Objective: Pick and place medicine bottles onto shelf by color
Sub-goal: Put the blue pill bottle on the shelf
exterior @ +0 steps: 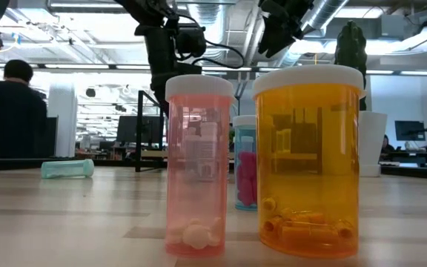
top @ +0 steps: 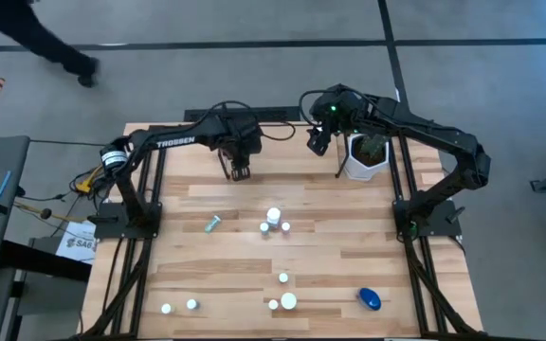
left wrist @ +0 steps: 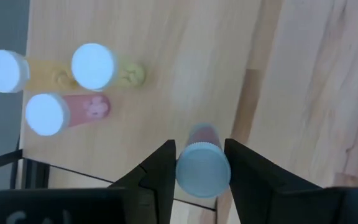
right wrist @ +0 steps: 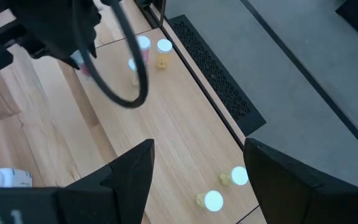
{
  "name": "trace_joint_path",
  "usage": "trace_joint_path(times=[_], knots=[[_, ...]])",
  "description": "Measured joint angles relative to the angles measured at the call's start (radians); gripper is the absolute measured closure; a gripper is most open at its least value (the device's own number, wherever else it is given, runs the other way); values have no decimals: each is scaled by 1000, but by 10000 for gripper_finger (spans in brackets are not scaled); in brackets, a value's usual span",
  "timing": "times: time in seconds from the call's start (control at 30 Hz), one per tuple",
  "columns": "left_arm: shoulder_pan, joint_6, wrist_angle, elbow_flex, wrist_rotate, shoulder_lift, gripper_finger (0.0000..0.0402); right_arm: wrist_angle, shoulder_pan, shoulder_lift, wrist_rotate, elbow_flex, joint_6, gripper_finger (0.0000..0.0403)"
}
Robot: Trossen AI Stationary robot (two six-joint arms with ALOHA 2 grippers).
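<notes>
My left gripper (top: 240, 172) (left wrist: 202, 171) is shut on a small bottle with a pale blue cap (left wrist: 202, 169) above the light wood shelf board (left wrist: 185, 68) at the table's far edge. Three white-capped bottles (left wrist: 92, 65) stand on that board beside it. My right gripper (top: 317, 142) (right wrist: 197, 177) is open and empty, raised over the board's right part, next to the white plant pot (top: 363, 159). Two yellowish bottles (right wrist: 238, 176) stand below it. More bottles stand on the table: a cluster (top: 273, 220), a teal one lying down (top: 212, 224) and a blue one (top: 369, 299). My left gripper pinches the bottle between its two fingers (left wrist: 160, 171) at the cap end (left wrist: 185, 177), on opposite sides. The fingers come from above and point down. The bottle is upright below them, its pinkish body (left wrist: 202, 134) showing under the cap. Whether its base is on the board I cannot tell.
The plant pot stands at the far right. Pink (exterior: 199, 163), orange (exterior: 310, 159) and teal (exterior: 245, 167) bottles stand close to the low camera. Small bottles (top: 178, 306) stand near the front left edge. A person (top: 55, 47) walks on the floor beyond the table.
</notes>
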Motion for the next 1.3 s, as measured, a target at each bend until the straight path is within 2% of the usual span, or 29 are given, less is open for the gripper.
trace_joint_path(times=[0.3,0.77,1.3], knots=[[24,56,33,0,0,0,290,0,0,0,0,0,0,133],[17,58,46,-1,19,0,290,0,0,0,0,0,0,133],[78,231,44,-1,41,-1,290,0,0,0,0,0,0,133]])
